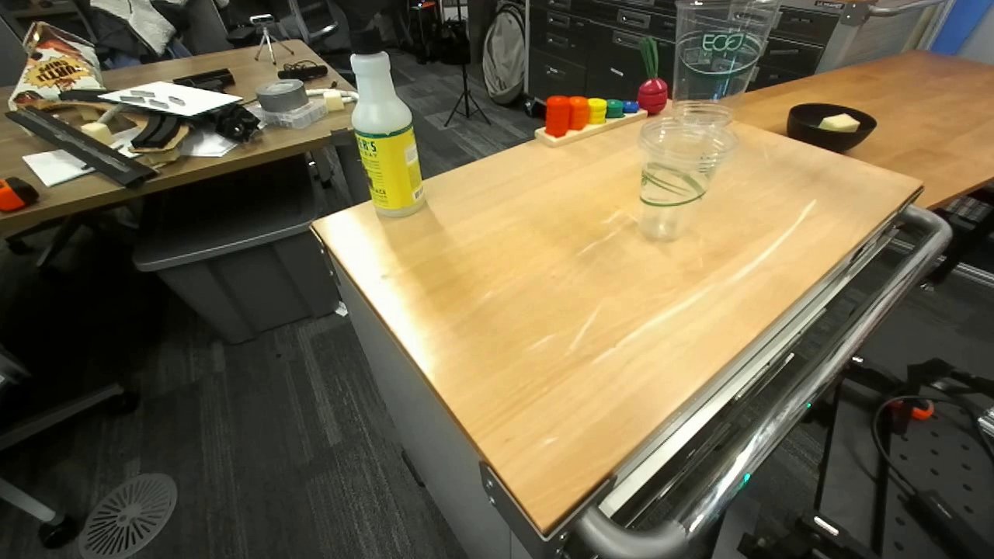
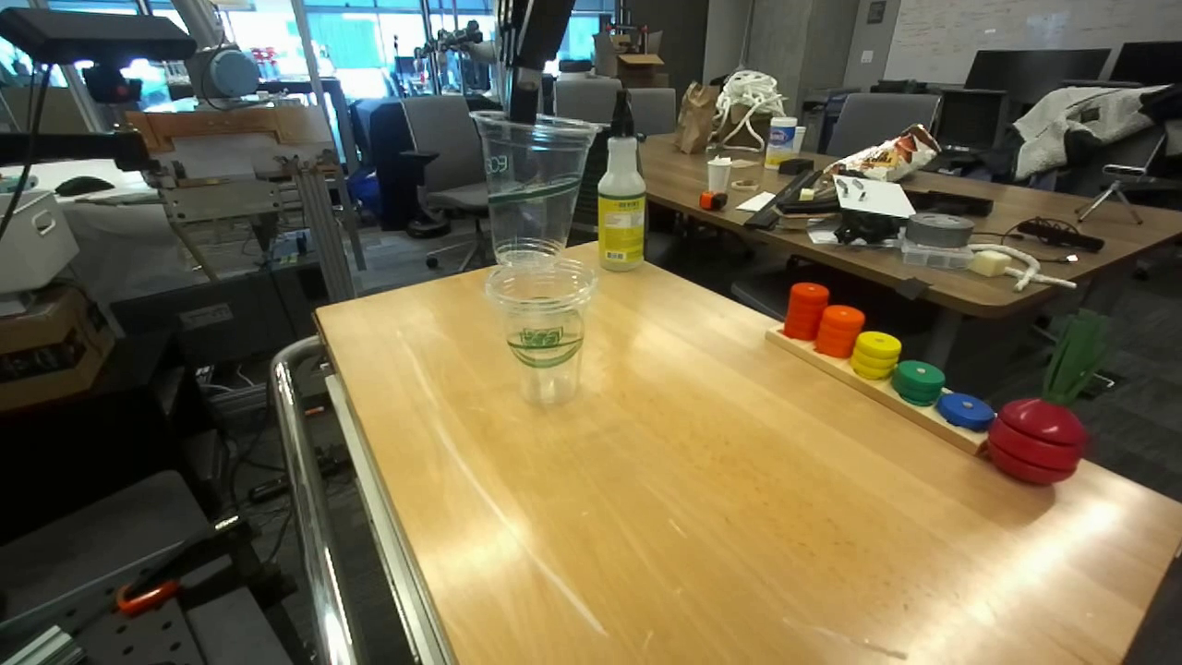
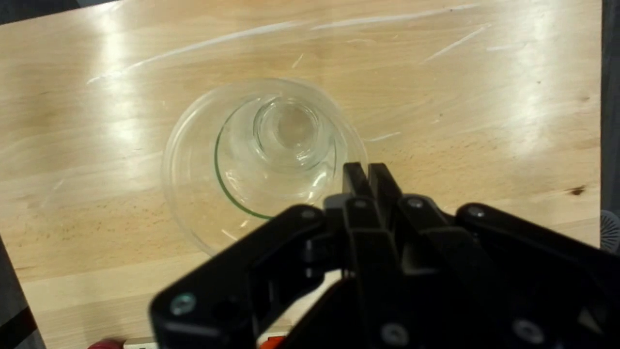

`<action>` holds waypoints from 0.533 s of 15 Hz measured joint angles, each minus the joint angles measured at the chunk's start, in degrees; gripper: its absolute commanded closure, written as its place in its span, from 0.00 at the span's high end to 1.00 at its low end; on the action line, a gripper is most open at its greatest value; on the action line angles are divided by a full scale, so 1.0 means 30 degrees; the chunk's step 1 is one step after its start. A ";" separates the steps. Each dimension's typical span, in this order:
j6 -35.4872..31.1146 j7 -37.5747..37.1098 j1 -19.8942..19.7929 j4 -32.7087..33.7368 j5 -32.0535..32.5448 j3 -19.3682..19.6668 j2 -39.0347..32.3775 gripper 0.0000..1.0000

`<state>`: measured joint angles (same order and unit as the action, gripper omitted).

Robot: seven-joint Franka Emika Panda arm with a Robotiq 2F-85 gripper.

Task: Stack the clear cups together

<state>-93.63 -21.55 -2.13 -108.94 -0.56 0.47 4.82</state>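
Observation:
My gripper (image 3: 368, 170) is shut on the rim of a clear cup (image 3: 232, 160), with its two fingers close together at the rim's edge in the wrist view. In an exterior view the gripper (image 2: 523, 111) reaches down into the mouth of this held cup (image 2: 531, 199). The held cup also shows upright in an exterior view (image 1: 714, 66), where the gripper is out of view. Below it, nested clear cups (image 2: 545, 351) stand upright on the table, with several rims close together (image 1: 672, 182). The held cup's base is at about their top rim; I cannot tell whether it is inside.
A white-and-yellow spray bottle (image 1: 392, 147) stands near the table (image 1: 505, 310) edge. A coloured ring toy (image 2: 854, 351) and a red radish-like toy (image 2: 1036, 441) lie along a side edge. A black bowl (image 1: 831, 128) sits on the adjoining table.

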 measured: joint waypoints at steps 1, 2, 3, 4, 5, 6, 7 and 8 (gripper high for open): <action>0.0076 0.0102 -0.0001 -0.0059 -0.0126 0.0013 -0.0051 0.02; 0.0140 0.0183 -0.0003 -0.0126 -0.0263 0.0025 -0.0094 0.02; 0.0174 0.0278 -0.0004 -0.0187 -0.0366 0.0032 -0.0136 0.02; 0.0177 0.0368 -0.0004 -0.0262 -0.0429 0.0038 -0.0170 0.02; 0.0176 0.0467 -0.0006 -0.0356 -0.0447 0.0050 -0.0197 0.02; 0.0159 0.0583 -0.0010 -0.0451 -0.0448 0.0070 -0.0222 0.02; 0.0108 0.0725 -0.0017 -0.0570 -0.0448 0.0093 -0.0234 0.02; 0.0022 0.0871 -0.0029 -0.0707 -0.0448 0.0115 -0.0246 0.02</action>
<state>-93.56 -18.94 -2.22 -111.06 -1.90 0.81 4.08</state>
